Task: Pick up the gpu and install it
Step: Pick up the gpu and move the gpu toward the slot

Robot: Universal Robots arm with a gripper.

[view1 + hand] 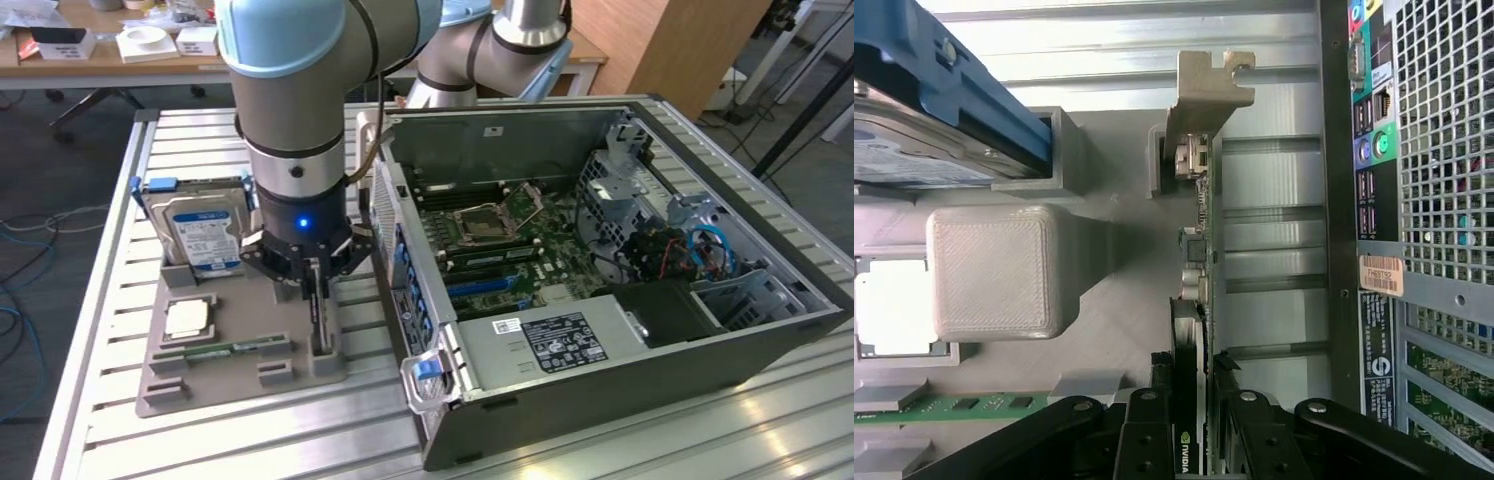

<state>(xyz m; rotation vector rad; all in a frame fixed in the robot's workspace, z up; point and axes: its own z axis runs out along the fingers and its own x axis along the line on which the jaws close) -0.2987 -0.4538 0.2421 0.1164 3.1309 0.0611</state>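
The gripper [1192, 405] had its fingers clamped on the gpu [1199, 290], one on each face. The gpu stood on edge in its slot on the gray tray [227, 385], bracket end away from the gripper, just beside the open case [601, 350].

Obstacles flanking your thin black gpu card [1199, 300]: grey metal computer case [667, 395] just beside one face; silver blue-caddied hard drive [203, 235] near the other. Free room: narrow bare table strip [1274, 240] between card and case.
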